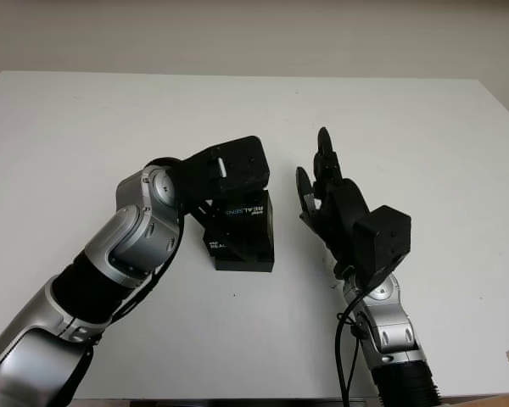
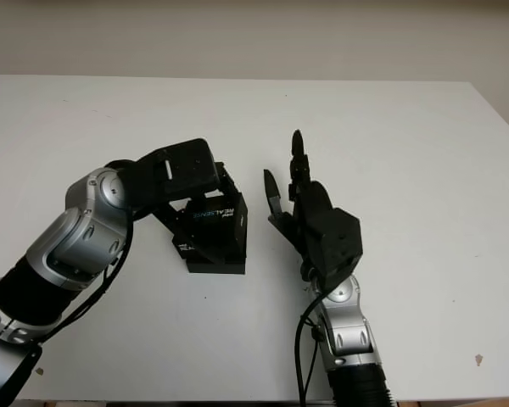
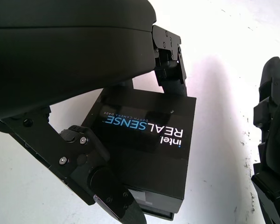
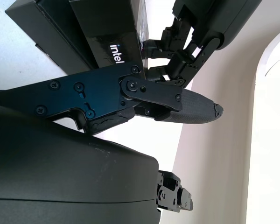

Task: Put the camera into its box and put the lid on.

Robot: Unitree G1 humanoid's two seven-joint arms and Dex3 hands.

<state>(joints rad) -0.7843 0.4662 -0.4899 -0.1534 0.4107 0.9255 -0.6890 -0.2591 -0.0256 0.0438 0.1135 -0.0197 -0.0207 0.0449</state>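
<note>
We judge the step in hand to be seating the lid on the box. The left hand (image 1: 229, 170) hangs over the black Intel RealSense lid (image 3: 147, 140), its fingers (image 3: 170, 65) curled around the lid's edges from two opposite sides, so we count it as gripping the lid. The lid sits tilted on the box base (image 1: 242, 254), which lies on the white table (image 1: 85, 127) near the middle; one edge looks raised, so it is not fully down. The camera itself is hidden; we cannot tell whether it lies inside. The right hand (image 1: 327, 191) stands open just beside the box, on its right, holding nothing and apart from it. To do this step well, we should level the lid so its edges run parallel with the base, align all four corners, then press straight down and evenly; pushing on one side alone may jam the lid or slide the base. The right hand could steady the base against that slide. The table surface is plain, matte and smooth, offering little grip to the box. Beyond the far edge of the table stands a bare, pale wall (image 1: 254, 34).
</note>
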